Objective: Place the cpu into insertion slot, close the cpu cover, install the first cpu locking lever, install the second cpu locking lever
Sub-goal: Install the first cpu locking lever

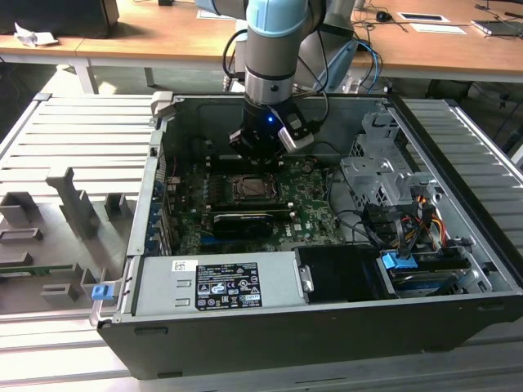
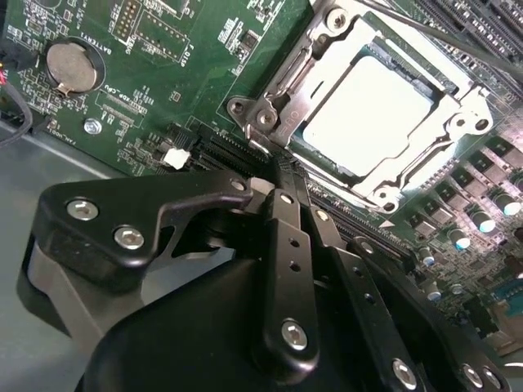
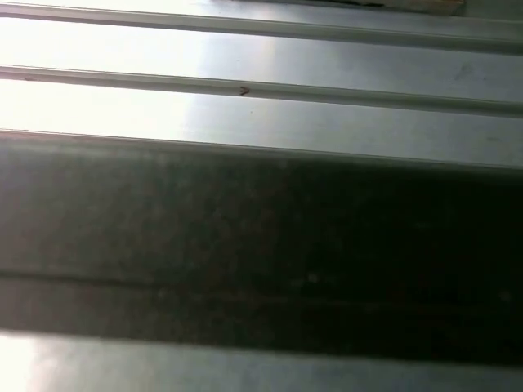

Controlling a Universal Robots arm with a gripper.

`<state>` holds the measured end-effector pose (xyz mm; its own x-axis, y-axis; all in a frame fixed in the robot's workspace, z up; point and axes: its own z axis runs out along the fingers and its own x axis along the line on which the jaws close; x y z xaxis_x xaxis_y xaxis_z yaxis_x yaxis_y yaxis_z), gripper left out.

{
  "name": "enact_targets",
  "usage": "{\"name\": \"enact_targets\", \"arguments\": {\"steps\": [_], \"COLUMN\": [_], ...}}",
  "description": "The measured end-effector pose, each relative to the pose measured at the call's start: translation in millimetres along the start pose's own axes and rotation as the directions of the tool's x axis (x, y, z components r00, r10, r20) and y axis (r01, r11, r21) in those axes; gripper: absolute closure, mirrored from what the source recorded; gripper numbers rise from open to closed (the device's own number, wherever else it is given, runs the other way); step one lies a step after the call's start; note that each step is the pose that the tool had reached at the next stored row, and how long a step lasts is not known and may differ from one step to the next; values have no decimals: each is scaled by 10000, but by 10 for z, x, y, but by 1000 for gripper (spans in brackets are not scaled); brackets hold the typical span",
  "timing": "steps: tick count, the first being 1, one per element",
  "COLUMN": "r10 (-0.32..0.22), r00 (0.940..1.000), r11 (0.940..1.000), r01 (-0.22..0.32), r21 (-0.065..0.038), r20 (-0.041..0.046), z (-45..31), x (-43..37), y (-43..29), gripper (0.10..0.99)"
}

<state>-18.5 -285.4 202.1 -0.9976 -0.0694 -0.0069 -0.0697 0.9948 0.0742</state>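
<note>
Jaws look pressed together on the gripper [image 2: 282,167], tip over the slots beside the socket, near mid-frame. Chip [image 2: 372,110] sits in the socket [image 2: 458,163]; cover's thin, stiff, springy metal, so push near its edge.

Ribbed grey metal bench [image 1: 73,139] carries open PC case [image 1: 327,335], w/ grey fixture blocks [image 1: 69,204] beside.

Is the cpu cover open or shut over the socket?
Shut. In the second wrist view the cpu cover lies flat around the cpu, whose bright face shows through its window.
</note>
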Motion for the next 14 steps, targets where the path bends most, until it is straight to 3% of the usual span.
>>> {"name": "enact_targets", "arguments": {"steps": [5, 8, 14], "r10": [2, 1, 1], "r00": [10000, 10000, 10000], "r11": [10000, 10000, 10000], "r01": [-2, -1, -1], "r21": [26, 27, 25], "r20": [-9, -10, -9], "z": [-5, -82, -89], "x": [1, 0, 2], "y": [-3, 3, -23], "gripper": [980, 980, 980]}}
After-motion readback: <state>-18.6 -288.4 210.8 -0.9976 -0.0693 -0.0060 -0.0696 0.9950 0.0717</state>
